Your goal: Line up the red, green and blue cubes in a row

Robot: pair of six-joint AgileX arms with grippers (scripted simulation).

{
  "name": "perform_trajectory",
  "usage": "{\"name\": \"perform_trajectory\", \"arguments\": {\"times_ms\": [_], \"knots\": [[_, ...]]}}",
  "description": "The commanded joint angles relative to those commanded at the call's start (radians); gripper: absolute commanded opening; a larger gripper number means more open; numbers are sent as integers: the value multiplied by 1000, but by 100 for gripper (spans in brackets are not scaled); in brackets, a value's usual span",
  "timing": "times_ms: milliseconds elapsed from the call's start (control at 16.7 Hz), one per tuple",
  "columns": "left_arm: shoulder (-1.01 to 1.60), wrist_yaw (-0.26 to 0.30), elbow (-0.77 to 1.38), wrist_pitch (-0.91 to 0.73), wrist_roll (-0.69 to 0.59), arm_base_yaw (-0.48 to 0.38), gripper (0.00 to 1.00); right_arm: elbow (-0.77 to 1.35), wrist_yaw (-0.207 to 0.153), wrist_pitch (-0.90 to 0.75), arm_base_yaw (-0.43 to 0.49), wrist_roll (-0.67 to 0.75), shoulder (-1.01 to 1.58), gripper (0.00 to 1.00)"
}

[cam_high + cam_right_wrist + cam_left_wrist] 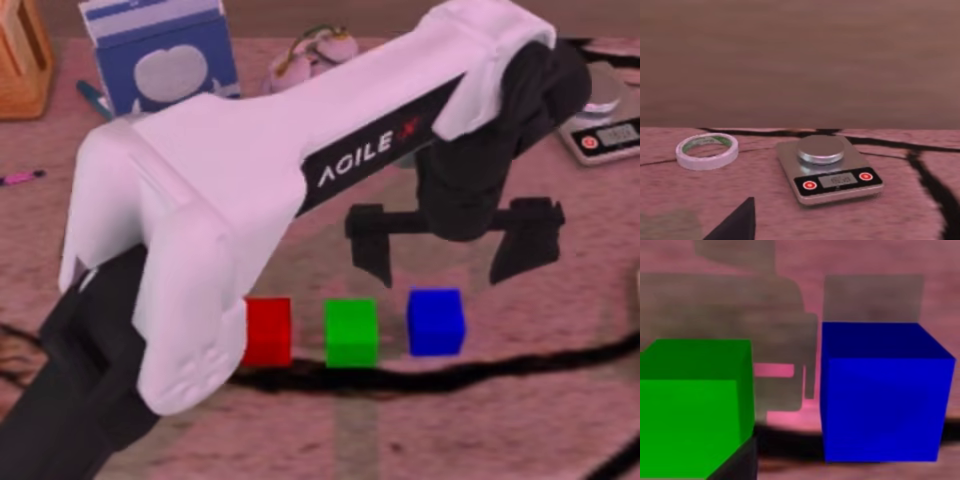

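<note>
Three matte cubes in row: red (267, 331), green (351, 333), blue (436, 321).

Probably a cluttered worktable scene: a kitchen scale (830, 170), tape roll (707, 151) and carton (160, 50).

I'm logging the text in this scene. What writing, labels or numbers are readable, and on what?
"AGILE X": on the black panel of the left arm, the X in red.
Kitchen scale display: digits too blurred to read.
Tape roll inner print: unreadable.
Blue-and-white carton: top lettering unreadable.
</note>
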Motion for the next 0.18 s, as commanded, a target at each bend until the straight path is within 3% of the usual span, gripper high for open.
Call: {"name": "perform_trajectory", "arguments": {"times_ms": [180], "knots": [[-1,0,37,-37,1,4,100,0,0,0,0,0,0,100]]}}
